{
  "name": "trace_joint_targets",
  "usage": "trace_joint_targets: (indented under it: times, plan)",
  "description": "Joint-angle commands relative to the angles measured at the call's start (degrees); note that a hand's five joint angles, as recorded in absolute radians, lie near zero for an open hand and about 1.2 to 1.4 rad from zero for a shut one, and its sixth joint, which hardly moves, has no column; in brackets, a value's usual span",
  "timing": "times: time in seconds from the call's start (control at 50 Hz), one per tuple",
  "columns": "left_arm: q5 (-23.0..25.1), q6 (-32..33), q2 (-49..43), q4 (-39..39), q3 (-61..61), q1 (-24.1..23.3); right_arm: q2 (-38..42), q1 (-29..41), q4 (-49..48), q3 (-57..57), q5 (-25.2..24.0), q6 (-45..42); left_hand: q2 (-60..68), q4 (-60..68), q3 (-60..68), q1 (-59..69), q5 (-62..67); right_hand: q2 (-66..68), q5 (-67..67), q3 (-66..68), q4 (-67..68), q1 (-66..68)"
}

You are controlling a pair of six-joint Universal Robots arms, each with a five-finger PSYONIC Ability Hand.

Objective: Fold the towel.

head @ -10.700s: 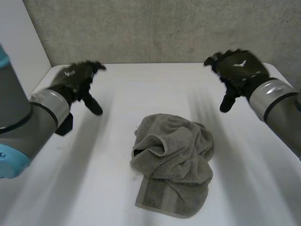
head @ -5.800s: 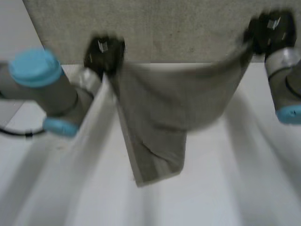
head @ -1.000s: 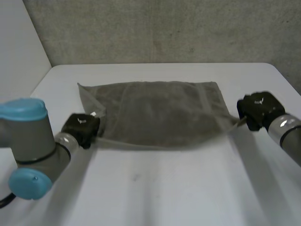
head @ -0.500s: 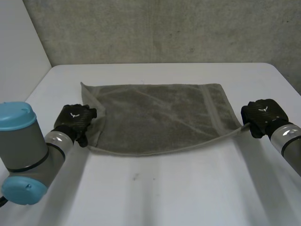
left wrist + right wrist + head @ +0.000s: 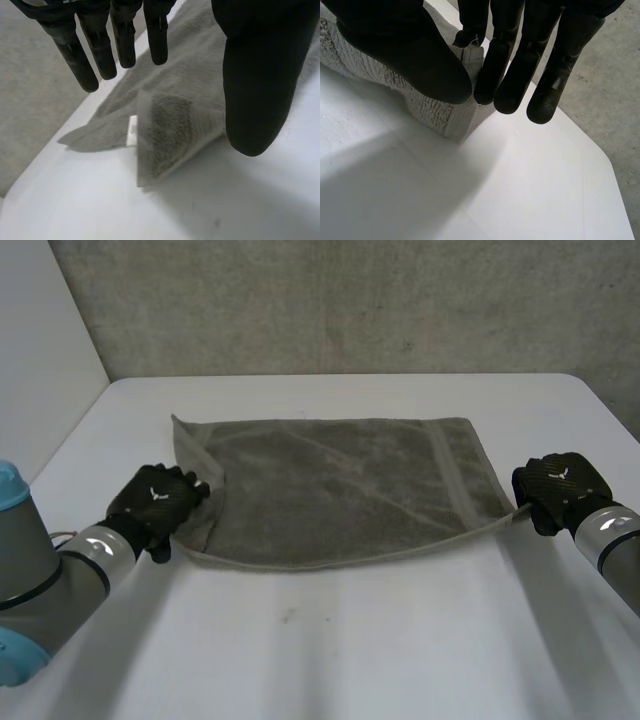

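Towel (image 5: 340,490) spread flat on table (image 5: 330,650), one corner pinched

Left robot hand (image 5: 155,505) sits at the towel's near left corner, low over the white table. In the left wrist view its fingers (image 5: 85,55) are straight and its thumb stands well apart from them, so it is open and holds nothing. The corner lies on the table under the palm. It is doubled over on itself, with a small white label (image 5: 132,131) showing at the fold.

The grey towel is opened out across the middle of the table, long side running from one arm to the other. Its far left corner curls up a little, and a woven band runs across it near the right end.

Right robot hand (image 5: 558,488) is at the near right corner. In the right wrist view that corner stands up off the table between the thumb and the straight fingers, which pinch it. The towel's near edge rises slightly toward this hand.
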Motion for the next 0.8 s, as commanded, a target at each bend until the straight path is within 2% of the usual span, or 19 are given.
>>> trace_joint_targets:
  times: [0.02,0.18,0.36,0.8]
  plan:
    - [6.77,2.54,-0.79,0.71,-2.62,3.73,0.09,0.02,0.0,0.01,0.05,-0.16,11.13,11.23,11.11,11.19,11.35,10.44,10.66,10.39,10.27,0.15]
    - [8.44,3.07,-3.78,2.29,-1.82,4.52,0.09,0.02,0.0,0.19,0.14,-0.16,17.18,17.28,17.16,17.25,17.41,10.44,10.66,10.39,10.27,0.15]
    - [8.79,2.72,-6.85,7.91,-1.04,4.52,0.27,0.11,-0.09,0.45,0.31,-0.25,26.42,26.52,26.4,26.49,26.65,10.44,10.66,10.39,10.27,0.15]
    - [8.88,2.8,-11.43,8.36,2.3,4.43,0.79,0.11,-0.97,0.62,0.4,-0.34,26.77,26.87,26.75,26.84,26.99,10.44,10.66,10.39,10.27,0.15]
